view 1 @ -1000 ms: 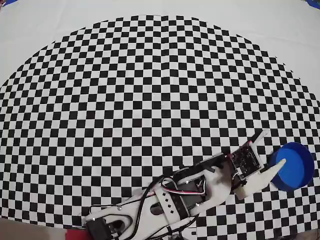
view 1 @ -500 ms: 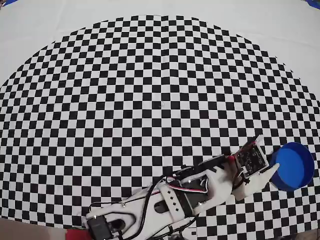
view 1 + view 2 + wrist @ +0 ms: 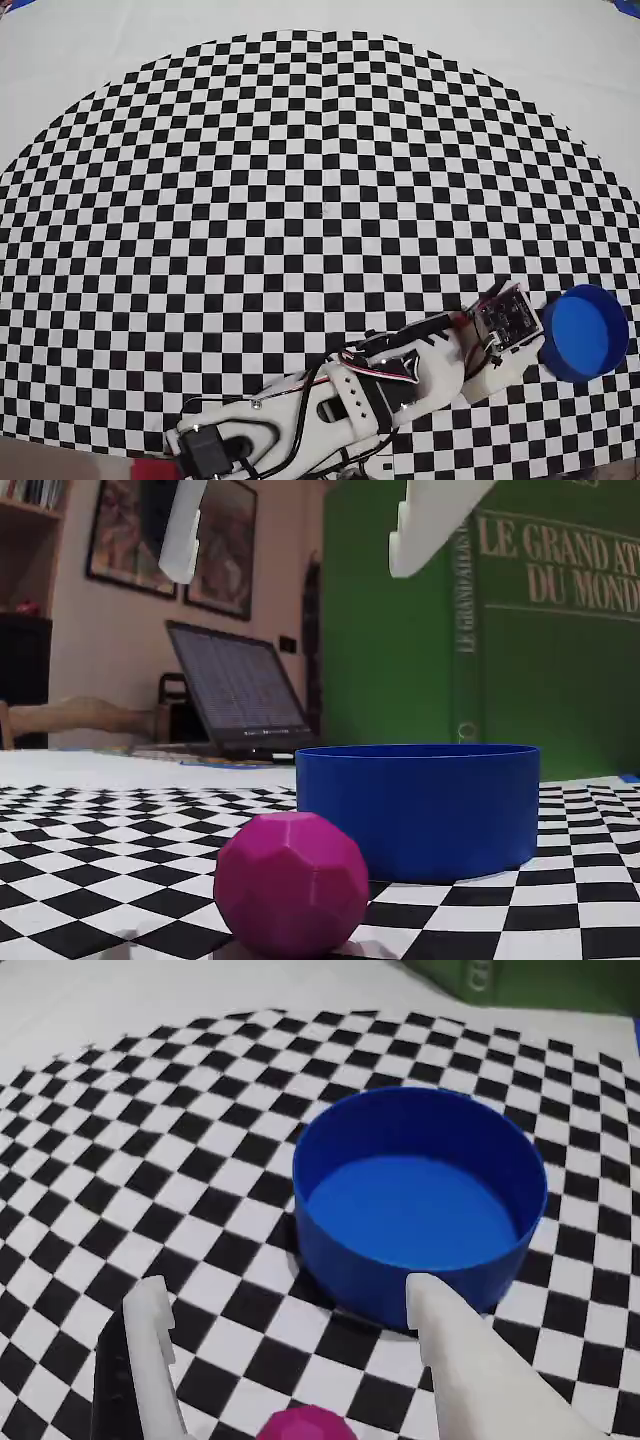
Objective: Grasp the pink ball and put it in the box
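We see the tool (image 3: 285, 1295) released with its 2 fingers raised above the pink ball (image 3: 291, 883), which rests on the table (image 3: 60, 880) just beside the box (image 3: 420, 1205); descending off-centre risks knocking it away.

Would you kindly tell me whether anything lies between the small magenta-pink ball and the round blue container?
Nothing does. In the fixed view the pink ball sits on bare checkered cloth just in front of the blue container; whether they touch is unclear.
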